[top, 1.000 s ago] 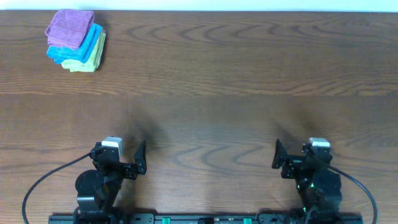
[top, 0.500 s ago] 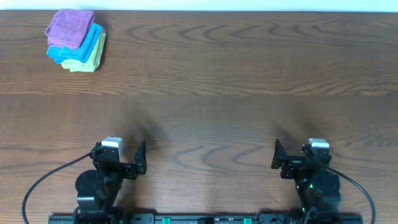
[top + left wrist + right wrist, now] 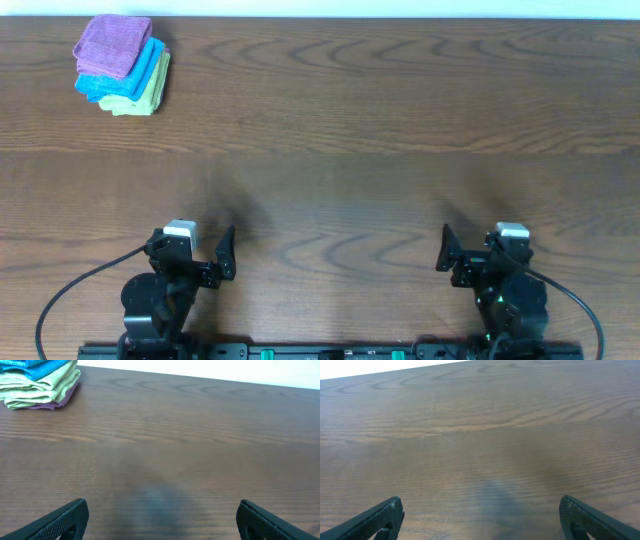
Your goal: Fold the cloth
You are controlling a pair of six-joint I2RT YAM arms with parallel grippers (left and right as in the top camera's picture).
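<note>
The purple cloth [image 3: 112, 45] lies folded on top of a stack at the table's far left corner. Under it are a bright blue folded cloth [image 3: 128, 78] and a yellow-green folded cloth [image 3: 143, 98]. The left wrist view shows the blue cloth [image 3: 37, 366] and the yellow-green cloth [image 3: 40, 386], with a thin purple edge [image 3: 52, 405] beneath; the stack's top is cut off. My left gripper [image 3: 195, 257] [image 3: 162, 520] is open and empty at the near edge, far from the stack. My right gripper [image 3: 481, 258] [image 3: 480, 517] is open and empty at the near right.
The brown wooden table [image 3: 350, 150] spreads between the grippers and the stack. Its far edge meets a white wall. Black cables run from both grippers outward and down to the near edge.
</note>
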